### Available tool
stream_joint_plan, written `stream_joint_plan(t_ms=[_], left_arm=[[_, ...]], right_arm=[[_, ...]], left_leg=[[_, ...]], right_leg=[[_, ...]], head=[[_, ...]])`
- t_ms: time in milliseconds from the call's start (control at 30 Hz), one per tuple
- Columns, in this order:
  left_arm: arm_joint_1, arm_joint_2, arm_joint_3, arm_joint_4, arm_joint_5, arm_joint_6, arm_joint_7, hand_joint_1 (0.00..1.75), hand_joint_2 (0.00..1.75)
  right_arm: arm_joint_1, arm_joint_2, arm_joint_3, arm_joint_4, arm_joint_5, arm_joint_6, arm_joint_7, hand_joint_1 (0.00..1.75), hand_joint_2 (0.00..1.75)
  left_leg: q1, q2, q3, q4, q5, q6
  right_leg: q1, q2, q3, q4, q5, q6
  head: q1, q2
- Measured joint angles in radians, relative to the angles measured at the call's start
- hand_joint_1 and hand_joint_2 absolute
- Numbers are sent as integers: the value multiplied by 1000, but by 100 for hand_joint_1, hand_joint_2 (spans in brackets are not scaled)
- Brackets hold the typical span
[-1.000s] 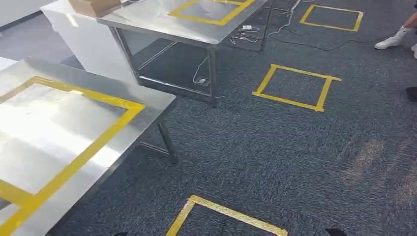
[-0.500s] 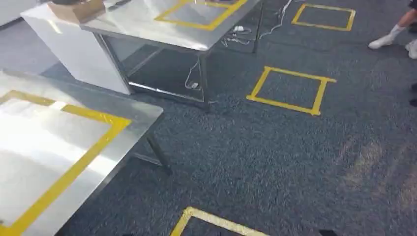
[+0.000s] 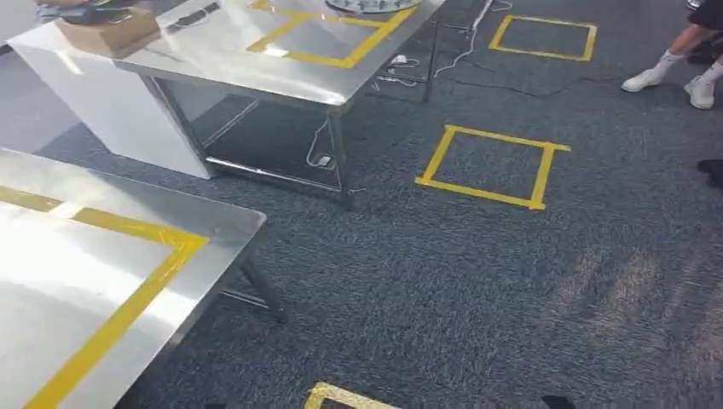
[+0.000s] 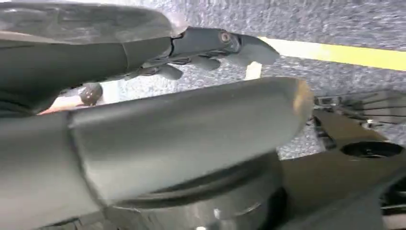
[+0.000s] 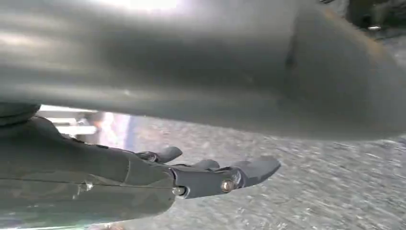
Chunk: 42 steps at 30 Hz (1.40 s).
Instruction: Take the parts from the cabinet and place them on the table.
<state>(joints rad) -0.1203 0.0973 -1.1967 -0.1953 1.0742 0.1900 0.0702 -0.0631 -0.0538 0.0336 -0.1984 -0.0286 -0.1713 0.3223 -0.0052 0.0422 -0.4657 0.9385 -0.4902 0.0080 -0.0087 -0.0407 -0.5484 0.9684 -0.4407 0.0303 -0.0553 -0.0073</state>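
My left hand [image 4: 158, 129] hangs beside my body over the carpet, its dark fingers [image 4: 215, 45] stretched out and apart from the thumb, holding nothing. My right hand [image 5: 143, 177] hangs the same way, fingers [image 5: 239, 175] straight and nothing in them. In the head view a steel table [image 3: 213, 226] with a yellow tape frame stands at the near left. A second steel table [image 3: 281, 72] with a tape frame stands further back. On its far edge lies a round grey object [image 3: 371, 5], cut off by the picture's edge.
A cardboard box [image 3: 107, 32] sits on a white block beside the far table. Cables [image 3: 320, 158] trail under that table. Yellow tape squares [image 3: 490, 166] mark the dark carpet. A person's feet in white shoes [image 3: 673, 77] stand at the far right.
The whole head picture has shifted: both tables and the tape squares slid left and down, so the camera has turned. More of the far table and the person's legs now shows.
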Motion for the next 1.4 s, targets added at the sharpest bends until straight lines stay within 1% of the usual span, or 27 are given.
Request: stream_joint_plan(t_ms=[67,133,233,300,367,400,433,467,533,600,633,667,733,767,800,833,900,933,967,1000,1100,1133,1200,1267,1300,1333,1400], left_arm=[[-1,0,0,0,-1,0,2,0,0],[-1,1,0,0,-1,0,3,0,0],[0,0,0,0,-1,0,3,0,0],[2,-2,0,0,-2,0,3,0,0],[3,-2,0,0,-3,0,3,0,0],[3,-2,0,0,-6,0,2,0,0],[3,0,0,0,-6,-3,1,0,0],[2,1,0,0,-7,-6,1,0,0],[-2,1,0,0,-7,-12,5,0,0],[-3,-1,0,0,-7,-13,7,0,0],[-4,-4,-1,0,-7,-13,9,0,0],[-4,-4,-1,0,-7,-13,10,0,0],[-2,-4,-1,0,-8,-11,9,0,0],[-1,-4,-1,0,-9,-8,7,0,0],[0,-4,-1,0,-10,-3,6,0,0],[0,-5,-2,0,-10,-3,5,0,0],[-1,-7,-2,0,-9,-3,5,0,0],[-3,-8,-2,0,-7,-3,4,0,0],[-2,-8,-2,0,-7,-3,3,0,0],[-2,-8,-2,0,-6,-3,3,0,0],[-4,-9,-3,0,-5,-3,3,0,0],[-4,-9,-3,0,-5,-4,4,0,0],[-2,-11,-3,0,-5,-5,4,0,0],[1,-12,-3,0,-4,-5,4,0,0],[3,-13,-3,0,-4,-5,4,0,0],[4,-13,-4,0,-4,-5,4,0,0],[3,-13,-4,0,-4,-5,3,0,0]], right_arm=[[0,0,0,1,0,0,0,0,0],[3,0,0,1,0,0,0,0,0],[2,0,0,1,0,0,-1,0,0],[2,0,0,1,0,0,-2,0,0],[2,0,0,2,-4,-1,-2,0,0],[3,0,0,2,-7,-1,-2,0,0],[3,0,0,2,-10,-2,-3,0,0],[0,0,0,2,-11,-3,-6,0,0],[0,0,0,3,-13,-5,-9,0,0],[3,0,0,6,-14,-6,-10,0,0],[5,0,0,6,-14,-6,-11,0,0],[4,0,0,6,-14,-7,-11,0,0],[3,-2,0,6,-14,-7,-11,0,0],[3,-2,0,6,-14,-7,-10,0,0],[4,-2,0,6,-14,-7,-9,0,0],[4,-2,0,6,-14,-7,-8,0,0],[4,-3,0,6,-14,-7,-8,0,0],[2,-3,0,6,-14,-7,-10,0,0],[0,-3,1,6,-14,-7,-11,0,0],[0,-3,1,6,-14,-7,-11,0,0],[-1,-5,3,6,-14,-8,-11,0,0],[-1,-5,3,6,-14,-8,-11,0,0],[-1,-6,4,6,-14,-9,-10,0,0],[-1,-7,4,6,-14,-9,-8,0,0],[-1,-7,4,6,-14,-9,-8,0,0],[0,-7,4,6,-14,-9,-7,0,0],[-1,-7,5,6,-14,-9,-6,0,0]], left_leg=[[0,17,7,-3,-5,-7],[5,-12,-9,45,-43,-19],[8,-32,-152,313,-151,-25],[8,-34,-198,361,-136,-24],[8,-40,-149,221,-31,-14],[8,-56,-106,113,29,-6],[7,-97,-79,35,52,4],[7,-98,-73,20,52,3],[1,-89,-77,24,53,3],[8,-73,-73,6,63,15],[10,-61,-70,-2,69,20],[8,-57,-74,-6,67,27],[6,-39,-80,-6,70,28],[6,-30,-83,-6,71,28],[6,-21,-84,-5,73,27],[6,-11,-85,-5,74,25],[6,4,-86,-2,76,22],[4,11,-85,2,76,17],[1,16,-87,3,77,12],[1,21,-82,4,78,7],[0,38,-84,7,81,-12],[4,21,-90,25,67,-19],[7,-24,-146,154,-28,-26],[8,-33,-215,324,-106,-29],[8,-34,-225,359,-108,-28],[8,-35,-211,339,-86,-25],[8,-43,-122,177,6,-15]], right_leg=[[2,18,0,-2,-1,-12],[-5,29,6,-6,-1,-24],[-2,50,5,-6,-5,-34],[-1,70,10,-6,-8,-35],[0,92,20,-6,-10,-33],[0,101,25,-6,-11,-31],[-3,108,24,-7,-11,-30],[5,117,19,-2,-12,-24],[-4,128,13,-6,-7,-11],[-1,137,13,-9,-5,3],[-2,98,9,6,-22,4],[0,68,-15,63,-72,7],[-1,55,-85,234,-162,13],[-2,53,-107,298,-183,16],[-3,52,-108,313,-177,18],[-5,50,-79,273,-148,19],[-7,35,31,90,-72,19],[-7,8,93,-10,-54,17],[3,1,104,-27,-61,8],[6,5,89,-18,-46,-2],[1,26,76,-34,-49,-24],[-2,29,76,-37,-43,-30],[-3,40,64,-37,-37,-37],[1,52,55,-36,-32,-40],[2,62,53,-35,-30,-40],[2,72,54,-35,-30,-39],[3,93,60,-35,-30,-38]], head=[[0,0],[-3,0],[-3,0],[-3,0],[-3,0],[-3,0],[-3,0],[-3,0],[-3,0],[-3,0],[-3,0],[-2,0],[-2,0],[-2,0],[-2,0],[-2,0],[-2,0],[-2,0],[-2,0],[-3,0],[-3,0],[-3,0],[-3,0],[-3,0],[-3,0],[-3,0],[-3,0]])
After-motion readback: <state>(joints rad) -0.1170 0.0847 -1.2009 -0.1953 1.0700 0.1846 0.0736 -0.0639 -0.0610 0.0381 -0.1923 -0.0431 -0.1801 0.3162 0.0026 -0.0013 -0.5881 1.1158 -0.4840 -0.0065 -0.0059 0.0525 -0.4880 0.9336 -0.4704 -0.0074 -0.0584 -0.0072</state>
